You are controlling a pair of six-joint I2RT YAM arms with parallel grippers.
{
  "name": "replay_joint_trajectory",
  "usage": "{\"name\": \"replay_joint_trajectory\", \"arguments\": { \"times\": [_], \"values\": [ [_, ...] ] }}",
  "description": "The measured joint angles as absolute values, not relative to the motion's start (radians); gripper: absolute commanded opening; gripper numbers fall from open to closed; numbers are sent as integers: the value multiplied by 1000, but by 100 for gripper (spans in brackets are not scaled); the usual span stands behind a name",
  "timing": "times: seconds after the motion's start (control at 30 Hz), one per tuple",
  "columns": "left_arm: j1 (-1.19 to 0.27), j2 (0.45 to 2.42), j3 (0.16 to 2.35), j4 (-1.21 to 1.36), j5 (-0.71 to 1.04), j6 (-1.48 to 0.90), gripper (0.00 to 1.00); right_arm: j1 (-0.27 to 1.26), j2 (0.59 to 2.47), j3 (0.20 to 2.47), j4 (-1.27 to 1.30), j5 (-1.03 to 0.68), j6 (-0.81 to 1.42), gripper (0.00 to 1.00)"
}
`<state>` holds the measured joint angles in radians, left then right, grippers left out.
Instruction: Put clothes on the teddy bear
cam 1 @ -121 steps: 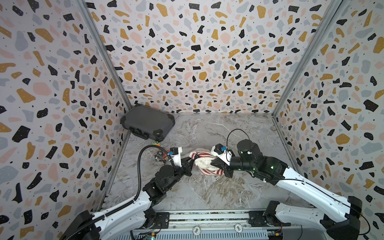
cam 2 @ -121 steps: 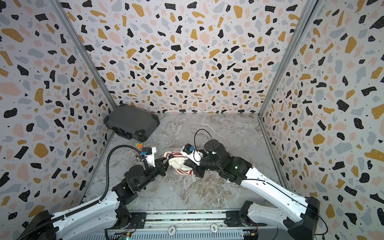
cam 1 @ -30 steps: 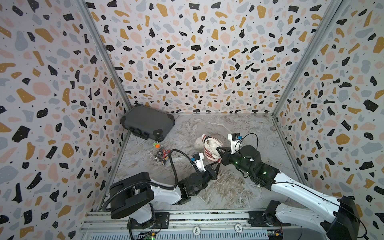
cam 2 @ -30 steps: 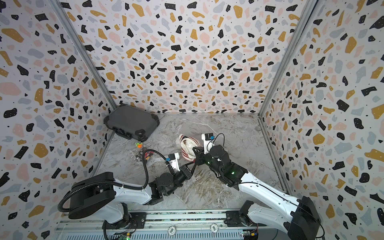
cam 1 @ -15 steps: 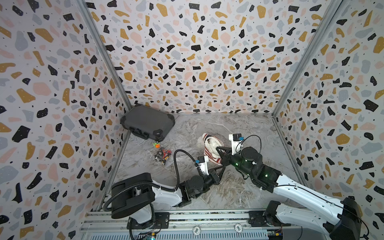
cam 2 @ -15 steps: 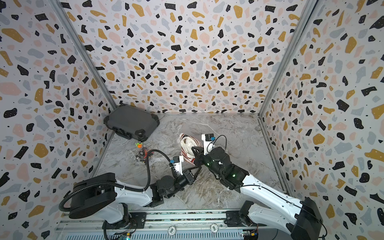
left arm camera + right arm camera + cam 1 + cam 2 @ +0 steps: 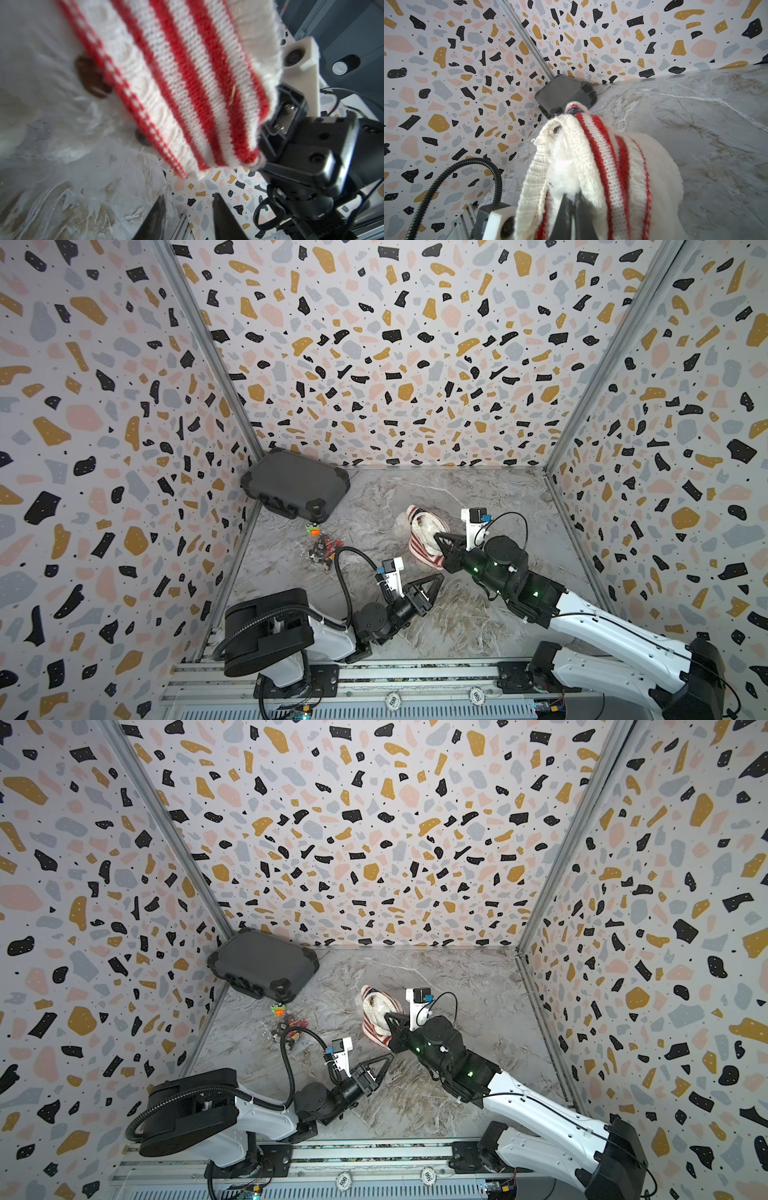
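Bright, even light with soft shadows in both top views. In the left wrist view, bear (image 7: 41,93) and sweater (image 7: 187,83) blur, perhaps from closeness.

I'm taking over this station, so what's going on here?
Two robot arms are dressing a teddy bear. The right end effector is shut on the striped sweater, which is partly pulled over the bear. The left end effector is open and empty, apart from the bear and pointing toward it. The bear's nose shows at the sweater's edge.
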<state>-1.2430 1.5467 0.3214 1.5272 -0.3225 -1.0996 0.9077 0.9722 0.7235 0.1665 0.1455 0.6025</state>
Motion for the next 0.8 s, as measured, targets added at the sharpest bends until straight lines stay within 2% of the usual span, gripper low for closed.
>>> {"name": "replay_joint_trajectory", "arguments": {
  "times": [0.3, 0.67, 0.8],
  "values": [
    [-1245, 1551, 327, 1556, -370, -1123, 33, 917, 972, 717, 169, 150, 605, 0],
    [-1245, 1582, 407, 1515, -438, -1172, 33, 921, 972, 717, 173, 155, 609, 0],
    [-1245, 1600, 413, 1496, -453, -1201, 25, 921, 972, 715, 173, 155, 609, 0]
  ]
}}
